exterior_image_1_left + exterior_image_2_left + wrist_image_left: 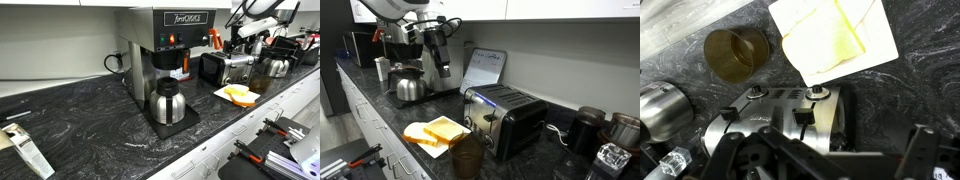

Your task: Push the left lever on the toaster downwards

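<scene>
The toaster (507,118) is a small box with black sides and a shiny silver face. It stands on the dark counter and also shows in an exterior view (214,68). In the wrist view the toaster (780,125) lies right below me. Its two black levers (730,112) (802,117) and two round knobs show on the silver face. My gripper (836,150) hangs in the air above the toaster without touching it. Its fingers look spread apart and empty. The gripper also shows in both exterior views (445,68) (241,43).
A white sheet with yellow bread slices (835,40) (438,132) and a brown cup (737,52) (466,157) lie in front of the toaster. The tall coffee brewer (165,45) and steel carafe (167,103) stand further along the counter. A kettle (585,128) stands beside the toaster.
</scene>
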{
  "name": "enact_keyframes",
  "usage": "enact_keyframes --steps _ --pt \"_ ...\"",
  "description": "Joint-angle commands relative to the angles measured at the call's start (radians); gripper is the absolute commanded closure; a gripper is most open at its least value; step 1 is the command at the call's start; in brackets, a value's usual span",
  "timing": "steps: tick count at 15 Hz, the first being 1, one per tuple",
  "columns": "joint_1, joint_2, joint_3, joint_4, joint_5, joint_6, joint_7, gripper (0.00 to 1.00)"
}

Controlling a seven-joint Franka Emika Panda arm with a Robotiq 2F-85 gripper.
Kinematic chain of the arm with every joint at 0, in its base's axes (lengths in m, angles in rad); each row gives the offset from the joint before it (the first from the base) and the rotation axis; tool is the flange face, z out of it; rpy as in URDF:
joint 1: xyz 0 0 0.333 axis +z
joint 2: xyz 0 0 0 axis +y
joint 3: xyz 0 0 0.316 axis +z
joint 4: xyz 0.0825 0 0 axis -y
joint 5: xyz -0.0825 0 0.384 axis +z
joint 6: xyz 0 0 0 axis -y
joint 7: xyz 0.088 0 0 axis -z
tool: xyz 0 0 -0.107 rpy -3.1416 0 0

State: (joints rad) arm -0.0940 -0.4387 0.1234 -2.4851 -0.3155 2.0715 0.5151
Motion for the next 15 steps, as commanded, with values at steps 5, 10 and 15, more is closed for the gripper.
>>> enact_keyframes --steps 5,10,15 --pt "-0.044 0.063 -0.073 0.016 0.028 0.073 0.000 0.00" --pt "-0.051 0.076 -0.105 0.001 0.058 0.118 -0.033 0.00" --pt "-0.049 0.073 -0.097 0.001 0.058 0.116 -0.030 0.00"
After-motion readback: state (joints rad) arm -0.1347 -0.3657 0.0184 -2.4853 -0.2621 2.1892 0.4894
